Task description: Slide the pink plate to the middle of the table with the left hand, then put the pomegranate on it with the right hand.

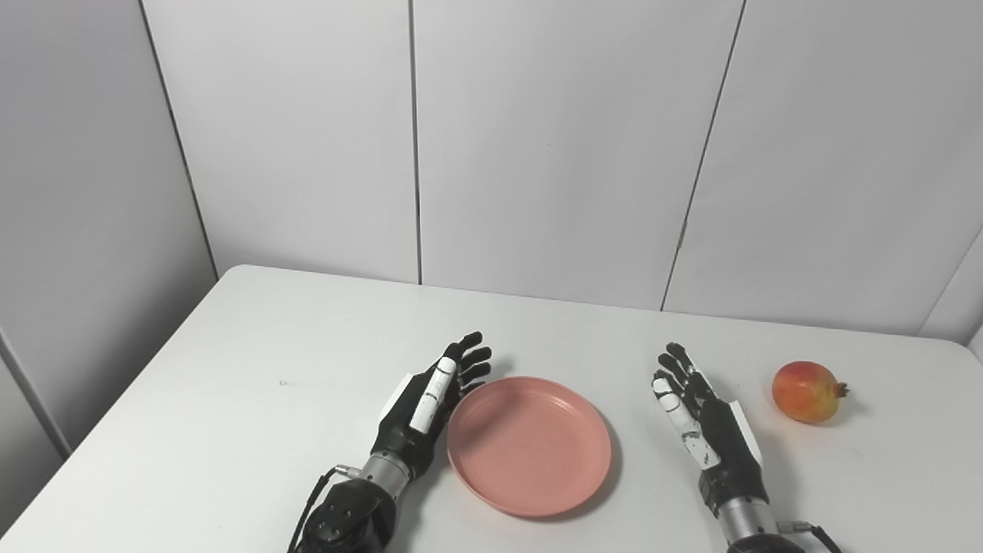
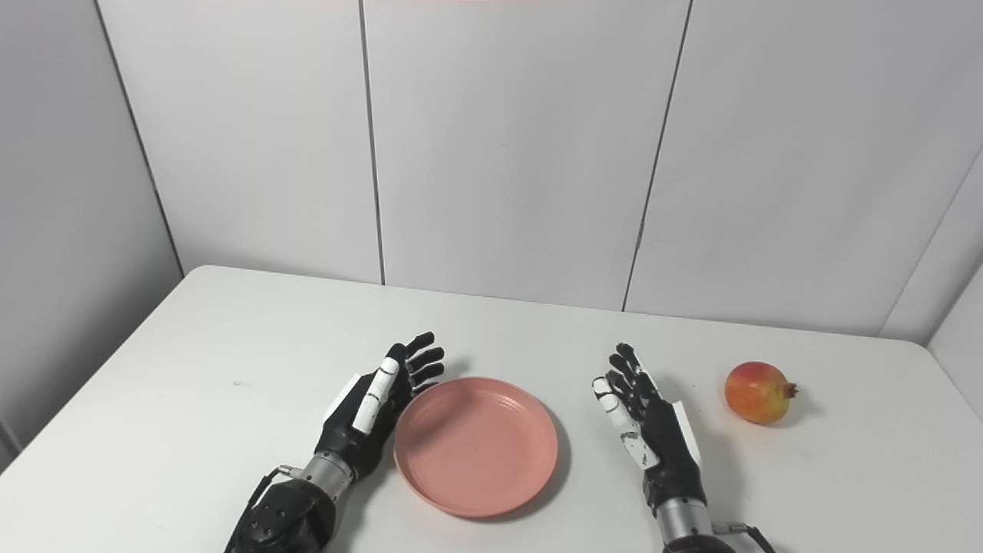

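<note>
The left hand (image 1: 430,407), black-shelled with a white strip along its thumb, stands on edge with fingers straight and spread, holding nothing, its palm against or just beside the left rim of the pink plate (image 1: 530,444); whether it touches cannot be told. The right hand (image 1: 706,418), of the same glossy black and white plastic, is likewise open and empty, standing a little right of the plate. The plate is round, shallow and matte with faint rings, lying near the middle of the smooth white table (image 1: 253,361), while the rounded red-and-yellow pomegranate (image 1: 806,392), its small crown pointing right, sits farther right, apart from the right hand.
</note>
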